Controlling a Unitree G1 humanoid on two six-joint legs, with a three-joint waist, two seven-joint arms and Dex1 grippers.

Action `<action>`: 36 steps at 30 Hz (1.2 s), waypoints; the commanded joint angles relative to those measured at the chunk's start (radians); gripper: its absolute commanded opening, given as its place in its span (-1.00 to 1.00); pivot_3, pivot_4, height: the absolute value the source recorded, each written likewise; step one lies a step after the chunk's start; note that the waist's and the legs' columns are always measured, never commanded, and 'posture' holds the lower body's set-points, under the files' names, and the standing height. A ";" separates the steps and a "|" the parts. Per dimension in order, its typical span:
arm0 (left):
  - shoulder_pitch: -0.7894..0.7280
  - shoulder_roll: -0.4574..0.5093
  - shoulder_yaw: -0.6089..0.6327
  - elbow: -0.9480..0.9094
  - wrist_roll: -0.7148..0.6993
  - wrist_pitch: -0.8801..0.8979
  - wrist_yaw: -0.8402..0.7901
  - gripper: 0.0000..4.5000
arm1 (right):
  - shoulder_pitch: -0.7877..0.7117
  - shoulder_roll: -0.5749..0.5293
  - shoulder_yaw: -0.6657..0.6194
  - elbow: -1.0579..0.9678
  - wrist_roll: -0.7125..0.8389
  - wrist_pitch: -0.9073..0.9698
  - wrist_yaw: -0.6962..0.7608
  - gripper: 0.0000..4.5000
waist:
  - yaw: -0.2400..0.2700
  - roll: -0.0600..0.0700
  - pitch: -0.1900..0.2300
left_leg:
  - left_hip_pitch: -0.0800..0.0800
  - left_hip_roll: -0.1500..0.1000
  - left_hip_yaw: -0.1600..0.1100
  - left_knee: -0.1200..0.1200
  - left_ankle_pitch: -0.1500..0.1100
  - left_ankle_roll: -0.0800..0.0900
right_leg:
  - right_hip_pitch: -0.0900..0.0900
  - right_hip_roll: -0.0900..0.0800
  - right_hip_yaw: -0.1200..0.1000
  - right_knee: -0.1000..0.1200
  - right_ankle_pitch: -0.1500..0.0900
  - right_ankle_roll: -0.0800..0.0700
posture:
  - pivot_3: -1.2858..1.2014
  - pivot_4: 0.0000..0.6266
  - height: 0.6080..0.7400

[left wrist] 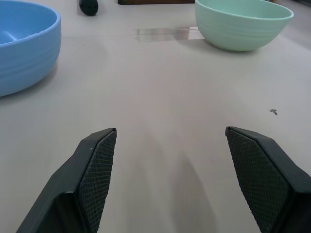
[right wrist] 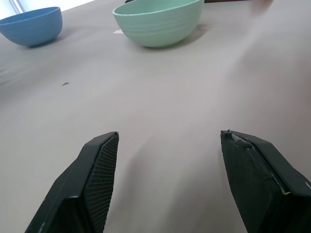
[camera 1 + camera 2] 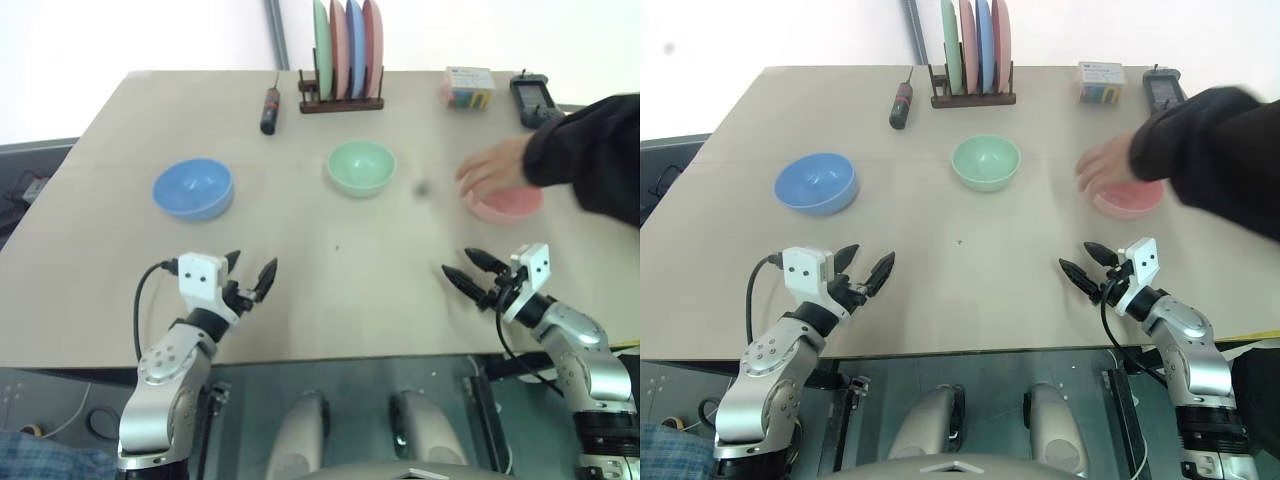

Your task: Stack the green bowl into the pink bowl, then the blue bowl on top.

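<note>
The small round mint-green plastic bowl (image 3: pixel 361 166) stands upright in the middle of the beige surface (image 3: pixel 330 290), toward its far edge. It looks light, stiff and smooth, so it may slip; I judge the thin rim is the best place to take hold, one finger inside and one outside.

The small round light-blue plastic bowl (image 3: pixel 193 188) stands nearer the left edge. The small round salmon-pink plastic bowl (image 3: pixel 506 203) is nearer the right edge, and a person's hand (image 3: pixel 490 166) rests over it (partly hiding it).

The left end effector (image 3: pixel 250 274) and the right end effector (image 3: pixel 466 268) hover near the front edge, both released with fingers apart and holding nothing. All three bowls are well apart from them, further in.
</note>
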 commanded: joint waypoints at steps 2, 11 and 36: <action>-0.015 -0.002 -0.013 -0.040 -0.027 -0.033 -0.027 0.69 | 0.000 -0.006 -0.011 -0.044 0.011 -0.033 0.007 0.56 | 0.000 0.000 0.000 | 0.000 0.000 0.000 0.000 0.000 0.000 | 0.000 0.000 0.000 0.000 0.000 0.000 | 0.03 -0.52 1.00; -0.022 -0.002 -0.017 -0.054 -0.050 -0.028 -0.037 0.69 | 0.013 -0.010 -0.016 -0.056 0.011 -0.040 0.001 0.56 | 0.001 0.000 0.000 | 0.000 0.000 0.000 0.000 0.000 0.000 | 0.000 0.000 0.000 0.000 0.000 0.000 | 0.03 -0.52 1.00; 0.017 -0.016 -0.062 -0.119 -0.260 -0.072 -0.244 0.69 | -0.216 -0.193 0.081 -0.036 -0.272 -0.017 -0.096 0.56 | 0.000 0.000 -0.001 | 0.001 0.000 0.002 0.002 0.000 0.000 | 0.000 0.000 0.002 0.001 0.001 -0.002 | 0.03 -0.52 1.00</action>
